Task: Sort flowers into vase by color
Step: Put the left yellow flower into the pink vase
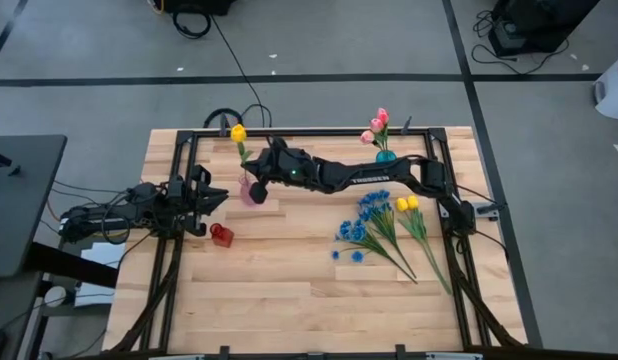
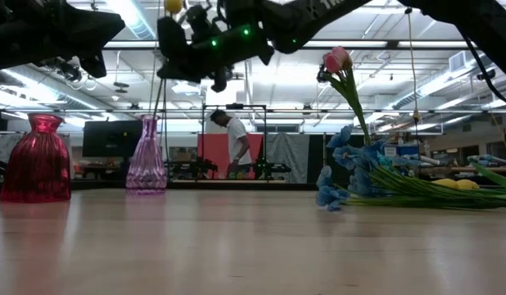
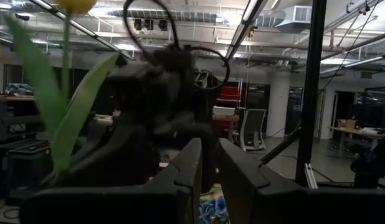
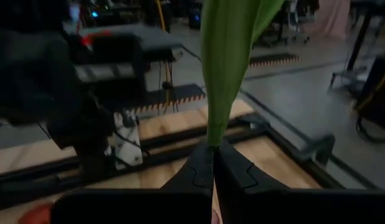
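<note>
A wooden table [image 1: 289, 300] holds three small vases and loose artificial flowers. The right arm reaches across the table's far side, its gripper [image 1: 257, 172] clenched on the green stem of a yellow tulip [image 1: 238, 132], held upright just above the purple vase [image 1: 251, 192]. From the right wrist view the two fingers [image 4: 202, 168] pinch the base of a broad green leaf [image 4: 227, 56]. The left gripper [image 1: 214, 195] waits near the table's left edge, fingers slightly apart and holding nothing, just beside the red vase [image 1: 221, 235]. At the far edge, pink tulips [image 1: 377, 125] stand in a teal vase [image 1: 386, 156]. Lying flat on the right side are blue sprays [image 1: 364, 225] and two more yellow tulips [image 1: 407, 204], stems crossing. Beyond the table, a person [image 2: 234, 141] stands in the room.
</note>
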`<action>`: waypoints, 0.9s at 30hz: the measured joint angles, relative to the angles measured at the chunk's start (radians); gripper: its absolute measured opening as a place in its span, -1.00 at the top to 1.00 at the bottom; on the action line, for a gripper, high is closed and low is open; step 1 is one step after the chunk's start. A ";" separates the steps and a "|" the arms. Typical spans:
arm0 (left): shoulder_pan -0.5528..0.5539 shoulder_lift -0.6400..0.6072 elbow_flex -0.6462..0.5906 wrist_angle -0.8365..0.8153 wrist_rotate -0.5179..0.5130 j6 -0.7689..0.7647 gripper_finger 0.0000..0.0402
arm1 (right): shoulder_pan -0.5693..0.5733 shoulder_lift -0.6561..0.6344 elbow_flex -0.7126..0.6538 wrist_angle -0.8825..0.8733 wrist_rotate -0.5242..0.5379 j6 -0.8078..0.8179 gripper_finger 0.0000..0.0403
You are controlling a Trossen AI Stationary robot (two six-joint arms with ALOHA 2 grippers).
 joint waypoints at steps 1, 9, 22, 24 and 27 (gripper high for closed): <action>0.000 0.000 0.000 0.000 0.000 0.000 0.72 | -0.003 0.000 -0.010 -0.003 -0.004 0.009 0.95; 0.000 0.000 0.000 0.000 0.000 0.000 0.72 | 0.002 0.000 -0.020 -0.165 0.014 0.031 0.95; 0.000 0.000 0.000 -0.005 0.000 0.000 0.72 | 0.011 -0.002 -0.019 -0.248 0.016 0.041 0.94; 0.000 0.000 0.000 -0.008 0.000 0.000 0.72 | 0.011 -0.002 -0.019 -0.249 0.016 0.031 0.91; 0.000 0.000 0.000 -0.008 0.000 0.000 0.72 | 0.011 -0.002 -0.019 -0.254 0.016 0.030 0.81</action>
